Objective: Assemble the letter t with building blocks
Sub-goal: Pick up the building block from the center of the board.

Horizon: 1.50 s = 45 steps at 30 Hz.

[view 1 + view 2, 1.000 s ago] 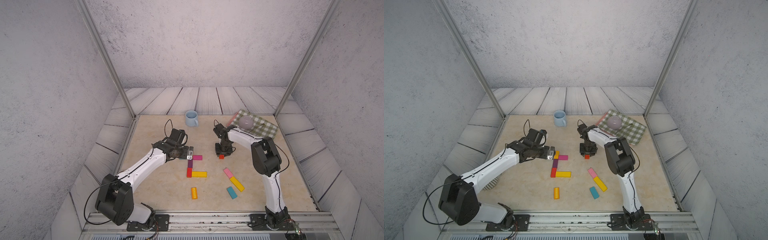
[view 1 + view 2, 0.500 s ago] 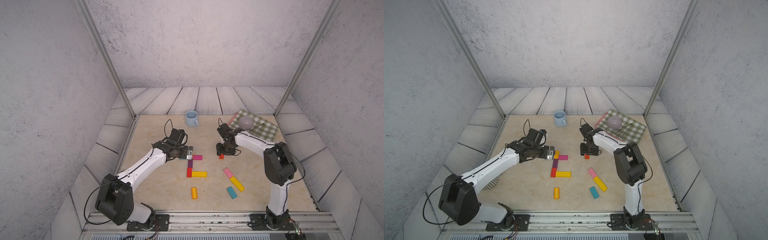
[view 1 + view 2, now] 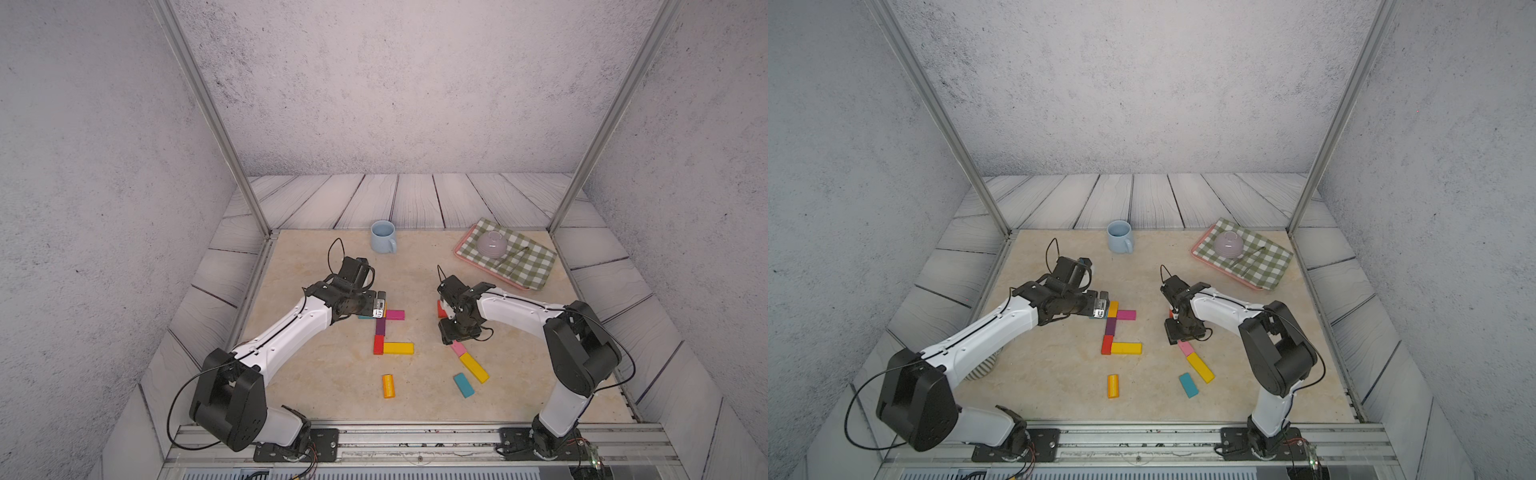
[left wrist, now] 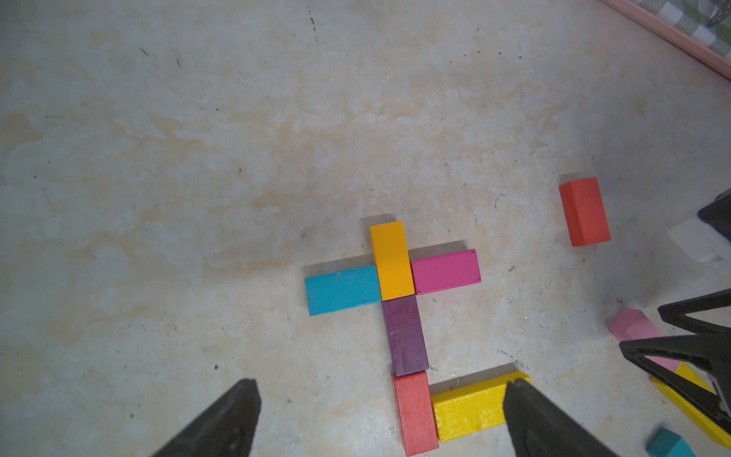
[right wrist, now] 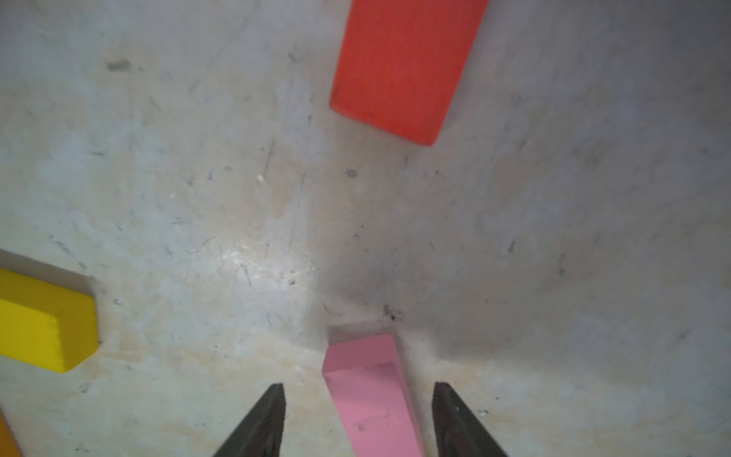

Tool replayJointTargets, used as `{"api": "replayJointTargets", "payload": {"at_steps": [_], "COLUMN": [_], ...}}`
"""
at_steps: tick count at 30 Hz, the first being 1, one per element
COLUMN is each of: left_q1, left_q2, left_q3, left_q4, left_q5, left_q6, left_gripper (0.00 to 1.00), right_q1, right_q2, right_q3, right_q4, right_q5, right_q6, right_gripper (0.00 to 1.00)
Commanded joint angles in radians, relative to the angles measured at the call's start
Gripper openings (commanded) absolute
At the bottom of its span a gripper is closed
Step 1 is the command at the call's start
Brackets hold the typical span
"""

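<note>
The building blocks form a figure: orange [image 4: 391, 259], purple [image 4: 404, 335] and red [image 4: 414, 411] in a column. Teal [image 4: 342, 289] and magenta [image 4: 445, 272] flank the orange one, and a yellow block [image 4: 468, 409] lies beside the red. My left gripper [image 4: 381, 391] hovers open over it, also in a top view [image 3: 376, 305]. My right gripper [image 5: 359, 389] is open astride a pink block [image 5: 370, 395], with gaps on both sides. A loose red block [image 5: 403, 67] lies just beyond it. In a top view the right gripper [image 3: 451, 336] stands between that red block [image 3: 441, 308] and the pink block [image 3: 458, 348].
A long yellow block [image 3: 473, 368], a teal block [image 3: 463, 385] and an orange block [image 3: 388, 386] lie loose toward the front. A light-blue mug [image 3: 383, 237] stands at the back. A checked cloth [image 3: 523, 266] on a pink tray holds a grey bowl [image 3: 492, 244] at the back right.
My right gripper has moved from the loose red block toward the front, over the pink block, and its jaws have widened. The right elbow swung outward. The left arm has not moved.
</note>
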<state>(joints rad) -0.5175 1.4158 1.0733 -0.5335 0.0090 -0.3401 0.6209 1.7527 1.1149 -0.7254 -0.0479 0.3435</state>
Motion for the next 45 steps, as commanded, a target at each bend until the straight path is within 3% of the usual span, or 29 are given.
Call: {"api": "replayJointTargets", "payload": {"at_steps": [1, 13, 24, 29, 37, 45], "left_q1": [0.003, 0.003, 0.004, 0.004, 0.003, 0.004], "left_q2": [-0.026, -0.028, -0.026, -0.025, -0.031, -0.034], "left_q3": [-0.013, -0.008, -0.004, -0.004, -0.003, -0.003], "left_q4": [0.005, 0.002, -0.002, -0.004, -0.004, -0.002], "left_q5": [-0.014, -0.024, -0.027, -0.025, -0.032, -0.033], "left_q6": [-0.002, -0.002, -0.005, -0.006, -0.007, -0.008], "left_gripper": [0.99, 1.00, 1.00, 1.00, 1.00, 1.00], "right_q1": [0.004, 0.004, 0.019, 0.020, 0.023, 0.021], "right_q2": [-0.029, 0.031, 0.068, 0.087, 0.057, 0.074], "right_q3": [-0.011, -0.016, -0.016, -0.009, 0.058, 0.176], "right_q4": [0.015, -0.027, -0.072, -0.048, -0.031, -0.077], "right_q5": [0.028, 0.005, 0.069, 0.073, 0.058, 0.013], "right_q6": [-0.080, -0.111, -0.112, -0.079, 0.036, 0.283], "right_gripper": [0.62, 0.60, 0.52, 0.43, 0.24, 0.22]}}
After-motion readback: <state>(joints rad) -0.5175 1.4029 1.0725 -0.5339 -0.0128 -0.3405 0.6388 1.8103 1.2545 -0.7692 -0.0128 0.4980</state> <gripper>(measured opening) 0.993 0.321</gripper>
